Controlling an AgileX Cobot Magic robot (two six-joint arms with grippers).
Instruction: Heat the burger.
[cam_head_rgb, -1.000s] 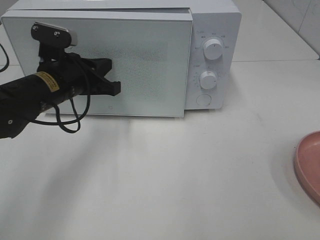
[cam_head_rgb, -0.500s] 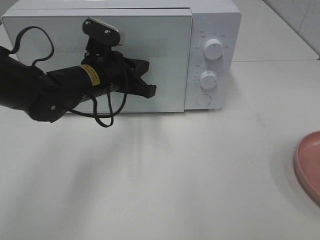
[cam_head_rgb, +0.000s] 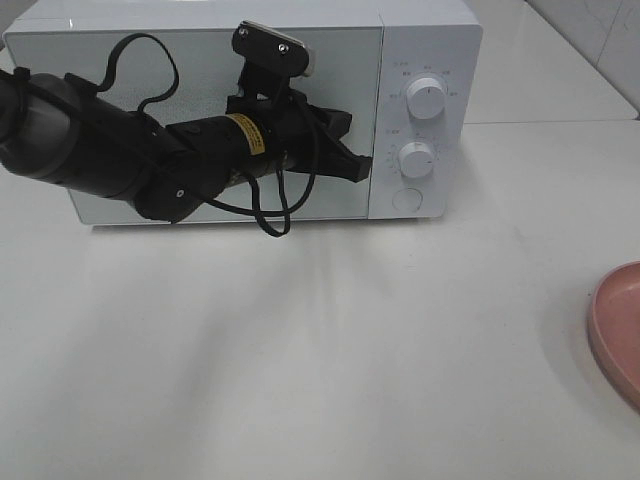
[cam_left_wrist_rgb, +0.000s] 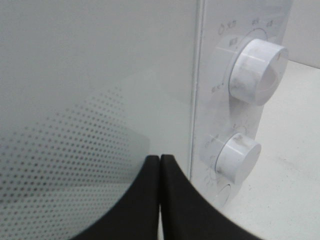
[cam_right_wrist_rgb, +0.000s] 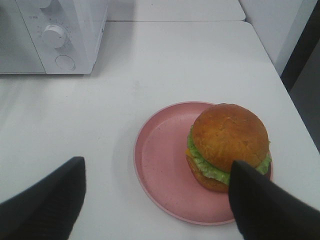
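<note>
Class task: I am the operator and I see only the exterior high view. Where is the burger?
Observer: The burger sits on the pink plate, toward one side, off the edge of your view.
Operator: Is the right pincer holding it?
Observer: No. The right pincer is open above the plate, one finger overlapping the burger's edge in the picture.
Operator: And the left pincer?
Observer: The left pincer is shut, its tips at the microwave door's edge beside the lower knob.
</note>
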